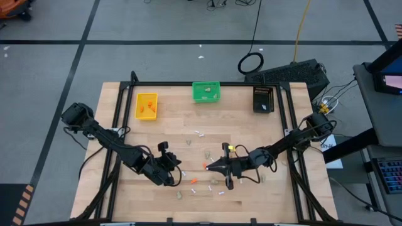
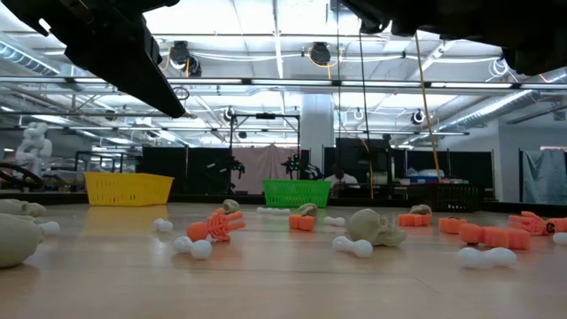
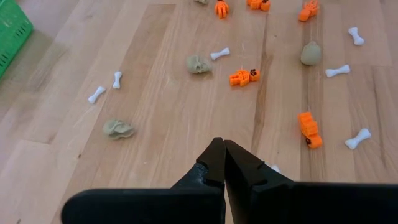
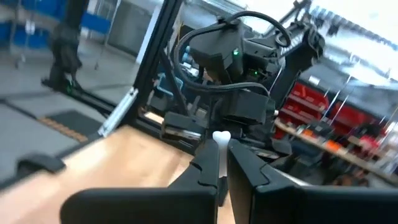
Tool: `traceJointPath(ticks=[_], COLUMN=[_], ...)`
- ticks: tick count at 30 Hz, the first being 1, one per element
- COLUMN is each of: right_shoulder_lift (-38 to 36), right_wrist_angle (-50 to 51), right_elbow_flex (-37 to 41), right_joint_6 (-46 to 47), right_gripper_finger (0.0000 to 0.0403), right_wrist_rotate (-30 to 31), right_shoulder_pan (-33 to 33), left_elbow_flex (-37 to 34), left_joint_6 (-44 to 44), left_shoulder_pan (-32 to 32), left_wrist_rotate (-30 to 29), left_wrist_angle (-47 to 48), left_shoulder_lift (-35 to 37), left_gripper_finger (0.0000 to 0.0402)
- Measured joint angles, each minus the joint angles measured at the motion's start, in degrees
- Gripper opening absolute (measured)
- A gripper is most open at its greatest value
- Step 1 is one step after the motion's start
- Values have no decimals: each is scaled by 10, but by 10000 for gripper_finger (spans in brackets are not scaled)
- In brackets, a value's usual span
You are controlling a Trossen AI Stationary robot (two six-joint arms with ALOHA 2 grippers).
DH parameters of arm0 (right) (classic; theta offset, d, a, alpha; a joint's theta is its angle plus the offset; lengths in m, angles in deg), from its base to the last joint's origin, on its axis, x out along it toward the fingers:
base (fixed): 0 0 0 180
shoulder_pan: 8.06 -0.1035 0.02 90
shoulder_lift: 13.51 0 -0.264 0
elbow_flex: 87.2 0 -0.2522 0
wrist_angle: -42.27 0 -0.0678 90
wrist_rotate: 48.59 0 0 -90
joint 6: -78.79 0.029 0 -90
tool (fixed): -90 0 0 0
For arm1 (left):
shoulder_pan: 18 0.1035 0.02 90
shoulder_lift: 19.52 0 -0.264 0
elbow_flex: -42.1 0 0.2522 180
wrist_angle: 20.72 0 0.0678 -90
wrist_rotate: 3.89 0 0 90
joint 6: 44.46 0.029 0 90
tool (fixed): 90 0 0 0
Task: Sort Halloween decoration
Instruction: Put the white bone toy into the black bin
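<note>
My right end effector (image 4: pixel 222 149) is closed on a small white stick (image 4: pixel 221 137), its knobbed end poking out above my fingertips. Ahead, the other arm (image 4: pixel 233 68) looms, cables looped over it, above the wooden tabletop (image 4: pixel 118 162).

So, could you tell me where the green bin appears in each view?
High view: green bin at the table's far edge, middle.
Low view: bin centre background.
Left wrist view: bin cut off at the picture's edge.
Right wrist view: not in it.
Landmark: yellow bin left of it, high and low views.
</note>
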State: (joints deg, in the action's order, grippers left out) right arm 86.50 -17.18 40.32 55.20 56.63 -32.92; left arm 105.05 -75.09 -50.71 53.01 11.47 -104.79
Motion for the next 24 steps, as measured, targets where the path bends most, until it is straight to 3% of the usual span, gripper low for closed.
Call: traceJointPath(ticks=[7, 13, 18, 21, 24], right_shoulder_lift=[0, 0, -6, -46, -122], right_wrist_angle=[-3, -3, 1, 48, 181], right_elbow_flex=[0, 0, 0, 0, 0], right_joint_6=[136, 198, 226, 239, 267], right_gripper_finger=[0, 0, 0, 0, 0], right_wrist_rotate=[1, 2, 50, 78, 88], right_shoulder_pan=[1, 1, 1, 7, 20], left_elbow_flex=[0, 0, 0, 0, 0], left_joint_6=[0, -1, -1, -1, -1], left_shoulder_pan=[0, 0, 0, 0, 0], left_wrist_rotate=[0, 0, 0, 0, 0], left_wrist_angle=[0, 0, 0, 0, 0], left_shoulder_lift=[0, 0, 0, 0, 0], left_gripper_finger=[6, 6, 6, 6, 6])
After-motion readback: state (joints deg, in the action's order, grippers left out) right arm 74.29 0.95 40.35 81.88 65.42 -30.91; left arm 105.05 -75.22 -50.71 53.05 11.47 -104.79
